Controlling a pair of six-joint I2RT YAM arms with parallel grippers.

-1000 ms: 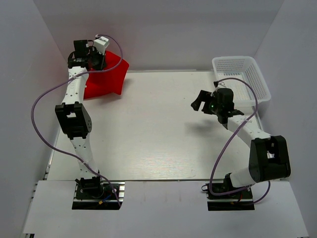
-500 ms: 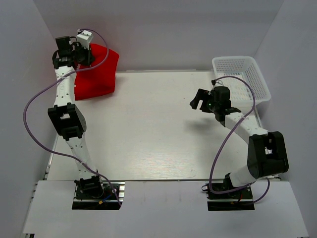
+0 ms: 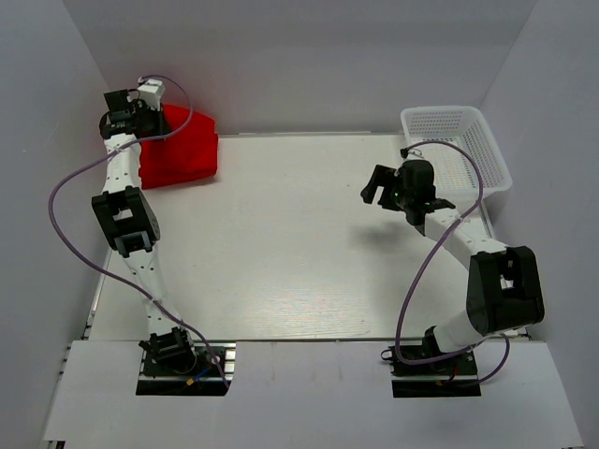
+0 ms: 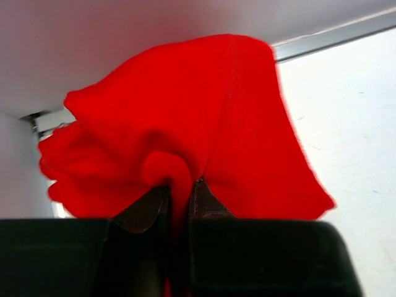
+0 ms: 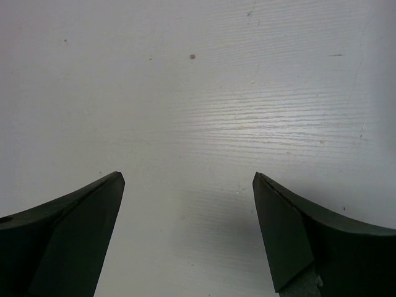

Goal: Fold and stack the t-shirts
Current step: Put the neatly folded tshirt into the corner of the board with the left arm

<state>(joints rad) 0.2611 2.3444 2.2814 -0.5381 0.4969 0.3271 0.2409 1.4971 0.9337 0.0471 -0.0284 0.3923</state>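
Your left tool (image 4: 179, 190), nearly closed, pinches the red t-shirt (image 4: 210, 111); lower the cloth flat beneath it before releasing. Your right tool (image 5: 189, 185) gapes empty.

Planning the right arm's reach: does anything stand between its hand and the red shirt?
Nothing visible does. Only bare white table separates the right hand from the bright red cloth t-shirt pinched in the left hand.

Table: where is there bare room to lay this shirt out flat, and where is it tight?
Bare: the whole middle of the table, between the t-shirt far left and the right gripper. Tight: the far-left corner, where the left gripper pinches the t-shirt, and far right around the basket.
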